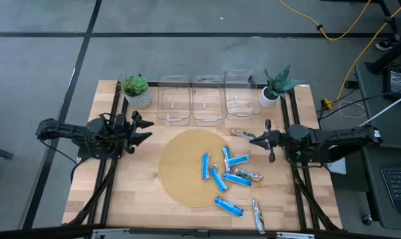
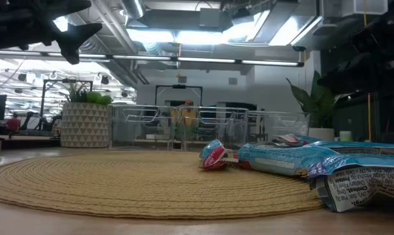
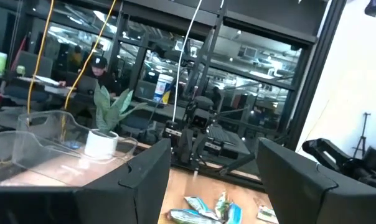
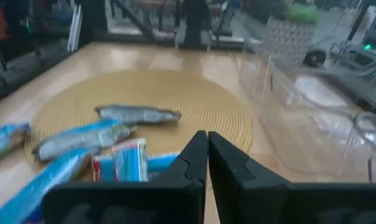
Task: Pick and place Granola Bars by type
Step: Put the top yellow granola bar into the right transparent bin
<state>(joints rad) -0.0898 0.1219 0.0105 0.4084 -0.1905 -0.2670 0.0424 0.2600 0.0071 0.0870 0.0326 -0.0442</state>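
Nothing picked yet: shiny blue and silvery wrapped Granola Bars [image 1: 226, 174] lie scattered on the round woven mat [image 1: 180, 166]. Right gripper [image 1: 259, 140], fingers together and empty, hovers near them; left gripper [image 1: 147, 129] waits spread open. Next: open, descend on one bar.

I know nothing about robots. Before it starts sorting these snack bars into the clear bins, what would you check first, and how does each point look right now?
1. Bins free to receive: the three clear bins stand in a row at the table's far edge, nothing seen inside. Ok.
2. Bars within reach: the Granola Bars lie on and beside the round woven mat, nearer the right arm. Ok.
3. right gripper ready to grasp: fingers shut, holding nothing. Not ok, it must open first.
4. left gripper ready: fingers open, holding nothing, at the table's left. Ok.
5. Bars separable: several blue ones overlap in a cluster. Not ok.
6. Wrapper types of every bar: cannot tell for some.
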